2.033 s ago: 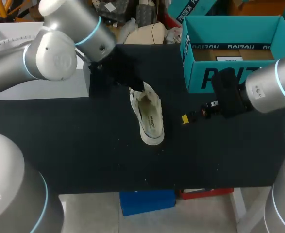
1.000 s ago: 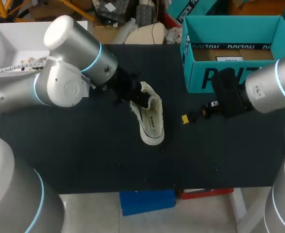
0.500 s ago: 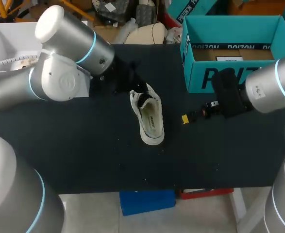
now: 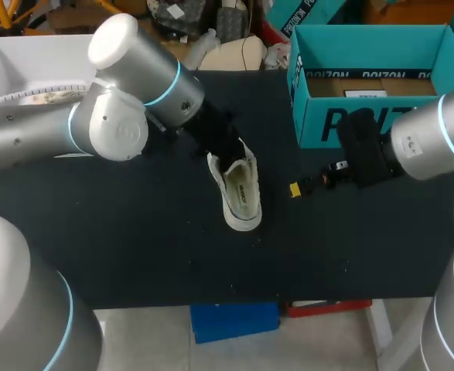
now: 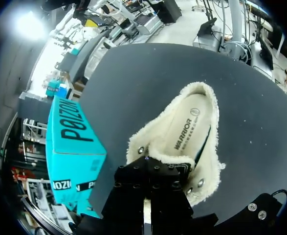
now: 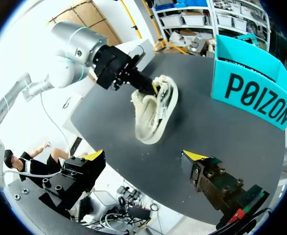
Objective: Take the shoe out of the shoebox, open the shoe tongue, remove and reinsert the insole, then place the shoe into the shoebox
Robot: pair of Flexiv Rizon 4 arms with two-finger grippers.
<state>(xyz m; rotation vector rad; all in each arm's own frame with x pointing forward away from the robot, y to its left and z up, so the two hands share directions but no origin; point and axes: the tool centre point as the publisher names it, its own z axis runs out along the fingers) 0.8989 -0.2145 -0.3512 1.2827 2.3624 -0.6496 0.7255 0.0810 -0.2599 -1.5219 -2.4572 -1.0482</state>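
The white fleece-lined sneaker (image 4: 240, 193) lies on the black table (image 4: 134, 247), outside its box. Its long axis runs about 12 to 6, rounded end towards me. At its 12 o'clock end my left pincer (image 4: 227, 148) sits right over the tongue (image 5: 182, 169), with the insole (image 5: 187, 129) bared beyond. Whether it grips I cannot tell. My right pincer (image 6: 144, 159) hangs wide open and empty, apart at the sneaker's 3 o'clock. Farthest, at 1 o'clock, stands the teal shoebox (image 4: 366, 120). I judge my left arm much the nearer for the tongue.

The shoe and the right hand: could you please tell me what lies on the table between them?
Nothing does: in the head view the table is bare between the shoe and the right hand.
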